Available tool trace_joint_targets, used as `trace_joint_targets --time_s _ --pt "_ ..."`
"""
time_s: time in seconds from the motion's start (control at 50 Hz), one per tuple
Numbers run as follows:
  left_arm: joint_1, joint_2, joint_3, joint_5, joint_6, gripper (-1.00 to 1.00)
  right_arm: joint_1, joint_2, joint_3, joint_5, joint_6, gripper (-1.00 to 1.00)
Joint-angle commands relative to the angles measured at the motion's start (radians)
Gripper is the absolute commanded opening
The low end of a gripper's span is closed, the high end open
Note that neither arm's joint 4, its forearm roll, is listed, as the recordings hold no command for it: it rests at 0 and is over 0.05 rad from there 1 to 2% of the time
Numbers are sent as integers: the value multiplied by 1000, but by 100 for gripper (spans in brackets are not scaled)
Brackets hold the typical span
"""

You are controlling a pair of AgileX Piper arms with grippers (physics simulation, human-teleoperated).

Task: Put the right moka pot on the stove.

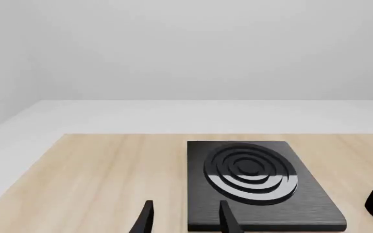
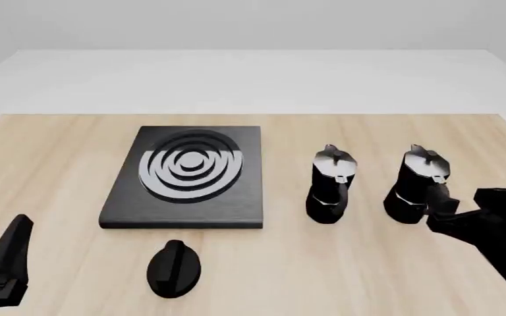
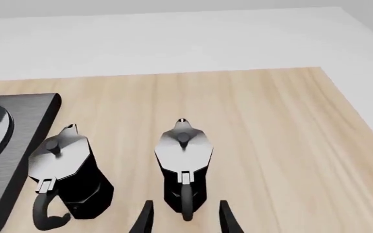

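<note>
Front view: desk (image 2: 60,151) of pale wood carrying stove, knob and two pots.
Stove (image 2: 185,176): flat black slab with silvery rings, lying at about 10 o'clock from the desk's middle; nothing stands on it.
Knob (image 2: 174,266): small black oval, just off the stove's near edge at 6 o'clock from it.
Right pot (image 2: 420,183): upright on the desk, well apart from the stove at its 3 o'clock, silver lid on, handle turned toward the near side.
Left pot (image 2: 331,185): upright, between the stove and the right pot, apart from both.
Right tool (image 2: 442,212): at the right pot's 5 o'clock, close to its handle; whether it touches cannot be told from here.
Right wrist view: right tool (image 3: 185,218) spread wide, the pot's handle (image 3: 185,201) between the two fingers, nothing clamped; right pot (image 3: 183,162) straight ahead, left pot (image 3: 66,172) beside it.
Left tool (image 2: 5,263): low at the desk's 8 o'clock corner, well apart from everything.
Left wrist view: left tool (image 1: 185,218) released, fingers parted and bare, the stove (image 1: 254,184) ahead of it.
</note>
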Motion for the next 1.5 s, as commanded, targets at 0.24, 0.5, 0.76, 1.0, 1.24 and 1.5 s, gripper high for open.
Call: trace_joint_targets --time_s 0.24,0.5,0.76,1.0,1.24,1.5 --pt "0 0 0 0 0 100 3 337 -22 -247 -32 100" --pt "0 0 0 0 0 100 1 402 -47 -267 -65 100" --pt "0 0 0 0 0 100 -4 447 -78 -282 -78 100" --pt "0 0 0 0 0 100 13 383 -63 -249 -76 -100" --pt "0 0 0 0 0 100 5 279 -51 -186 -94 -100" --pt "0 0 0 0 0 100 16 143 -85 -70 -130 -100"
